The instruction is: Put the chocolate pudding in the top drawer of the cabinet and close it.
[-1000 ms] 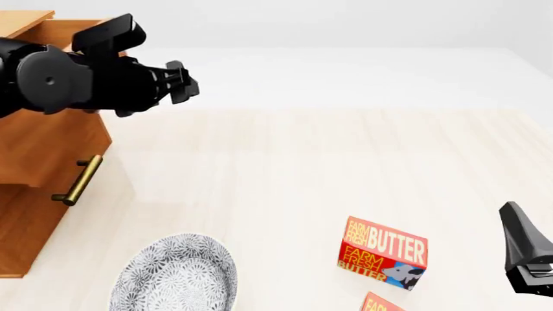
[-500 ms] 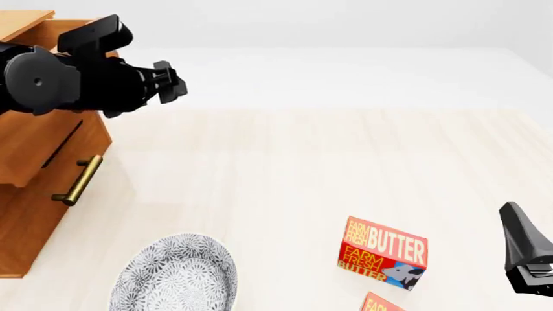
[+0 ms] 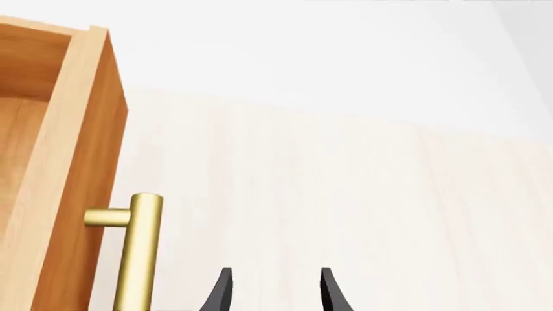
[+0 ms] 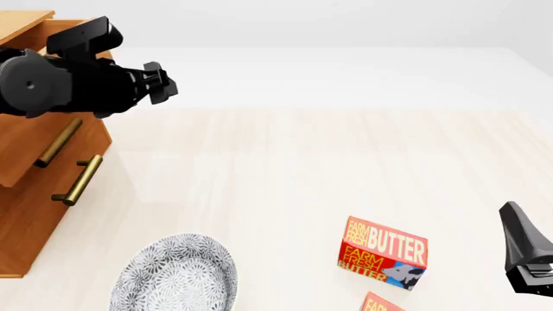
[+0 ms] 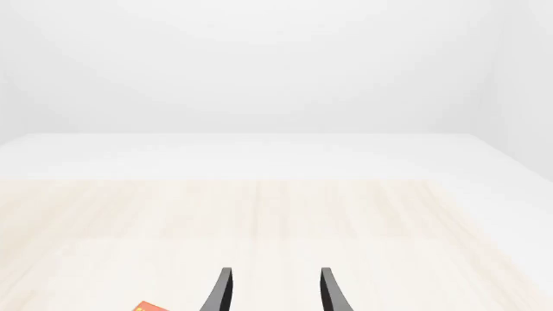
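Observation:
The cabinet [image 4: 26, 220] stands at the left edge of the table. Its top drawer [image 4: 87, 136] is pulled out, with the middle drawer's brass handle [image 4: 54, 144] showing below my left arm. In the left wrist view the drawer's front [image 3: 82, 181] and handle [image 3: 138, 253] are close beside my left gripper [image 3: 272, 295], which is open and empty. In the front view the left gripper [image 4: 162, 83] hovers above and just right of the drawer. My right gripper [image 5: 272, 295] is open and empty, low at the right edge [image 4: 529, 259]. The chocolate pudding is out of view.
Two red butter boxes lie at the front right, one whole [image 4: 382, 254] and one cut off by the frame edge [image 4: 380, 303]. A patterned grey plate [image 4: 177, 275] lies at the front left. The lower drawer's handle [image 4: 78, 180] sticks out beneath the top drawer.
My left arm has moved to the left and slightly down, pushing the top drawer in and uncovering the middle drawer's handle in the front view. The right arm has not moved.

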